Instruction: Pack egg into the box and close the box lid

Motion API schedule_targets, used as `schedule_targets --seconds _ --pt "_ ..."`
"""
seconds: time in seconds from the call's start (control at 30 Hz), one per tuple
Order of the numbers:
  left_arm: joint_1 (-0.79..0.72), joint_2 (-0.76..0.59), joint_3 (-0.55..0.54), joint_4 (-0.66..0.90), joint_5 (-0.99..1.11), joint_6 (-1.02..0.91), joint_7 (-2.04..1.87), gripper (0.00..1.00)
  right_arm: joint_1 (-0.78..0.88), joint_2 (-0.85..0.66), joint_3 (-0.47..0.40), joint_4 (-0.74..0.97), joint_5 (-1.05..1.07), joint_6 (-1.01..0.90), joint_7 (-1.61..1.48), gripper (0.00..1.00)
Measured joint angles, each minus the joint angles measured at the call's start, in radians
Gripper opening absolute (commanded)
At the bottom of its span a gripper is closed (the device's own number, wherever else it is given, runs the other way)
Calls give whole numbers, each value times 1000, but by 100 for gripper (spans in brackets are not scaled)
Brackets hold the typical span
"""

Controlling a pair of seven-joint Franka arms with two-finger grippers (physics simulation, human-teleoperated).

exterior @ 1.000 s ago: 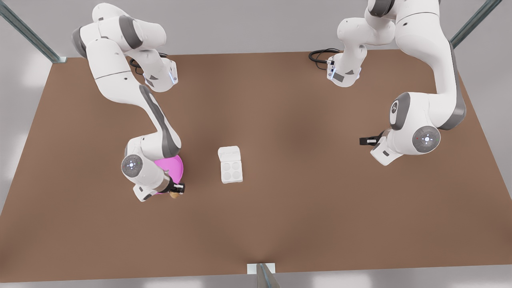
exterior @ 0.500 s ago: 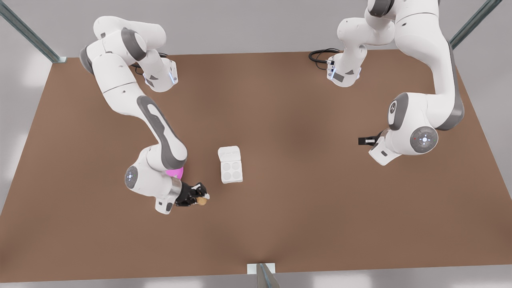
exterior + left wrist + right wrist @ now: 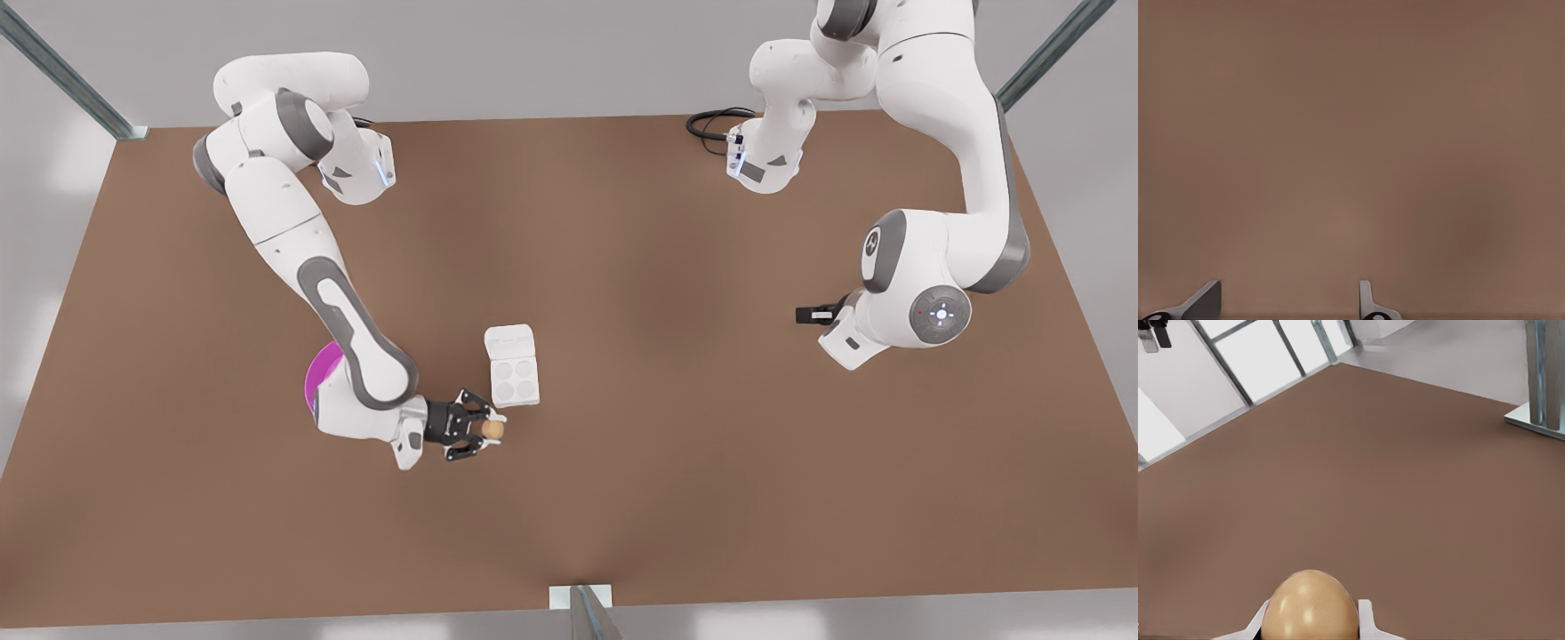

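My right gripper (image 3: 487, 429) is shut on the tan egg (image 3: 493, 429), holding it just above the table, a little nearer the front edge than the white box (image 3: 514, 382) and to its left in the front view. The right wrist view has the egg (image 3: 1310, 608) between the two fingertips. The box's four cups show, and the box lid (image 3: 508, 340) lies open flat on the far side. My left gripper (image 3: 807, 314) waits far off at the front view's right, open (image 3: 1288, 308) over bare table.
A magenta-pink plate (image 3: 316, 378) is mostly hidden under the right arm's forearm. Black cable (image 3: 711, 122) lies by the far arm base. A metal post (image 3: 582, 609) stands at the table's front edge.
The right gripper has carried the egg from the plate's edge toward the front view's right, ending close to the box. The left arm has barely shifted.
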Motion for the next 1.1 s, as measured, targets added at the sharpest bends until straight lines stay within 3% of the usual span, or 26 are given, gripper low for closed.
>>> schedule_targets --seconds 0.5,1.1 --pt "0 1 0 -5 -2 -6 -1 100 -19 29 11 -105 134 -206 -607 48" --pt "-3 8 -1 -5 0 -13 -7 100 -43 82 23 -110 143 -241 -940 50"
